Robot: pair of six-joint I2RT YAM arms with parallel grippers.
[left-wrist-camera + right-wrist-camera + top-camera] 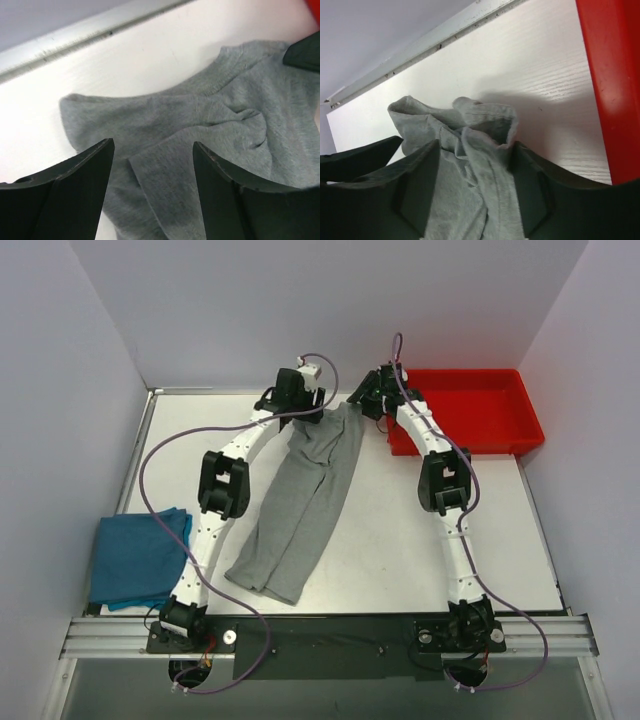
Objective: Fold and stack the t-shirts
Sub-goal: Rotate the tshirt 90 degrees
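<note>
Clearly both arms reach to the far end of the white table [420, 540], where the top of the grey shirt [300, 500] lies. That shirt is folded into 1 long narrow strip, running from the far middle of the table down towards the near edge and slanting to the left as it comes nearer. Its far end sits just left of the red tray [530, 425], which stands in the far right corner.

The left gripper [152, 145] hangs over the shirt's far end with its jaws wide apart, holding nothing. Through the gap its wrist view shows the collar and a creased sleeve lying flat on the table, close to the metal rail [50, 47] along the far edge. A dark finger of the other gripper shows at the right edge of that view, touching the cloth.

The right gripper [476, 145] is down on the same end of the shirt, just beside the tray's left wall. Its jaws stand partly apart, with a bunched-up ridge of grey cloth rising between the 2 fingers and leaning against the right one.

The teal shirt [140, 555] lies folded into a rough square at the near left edge of the table, well apart from the grey one and from both grippers.
</note>
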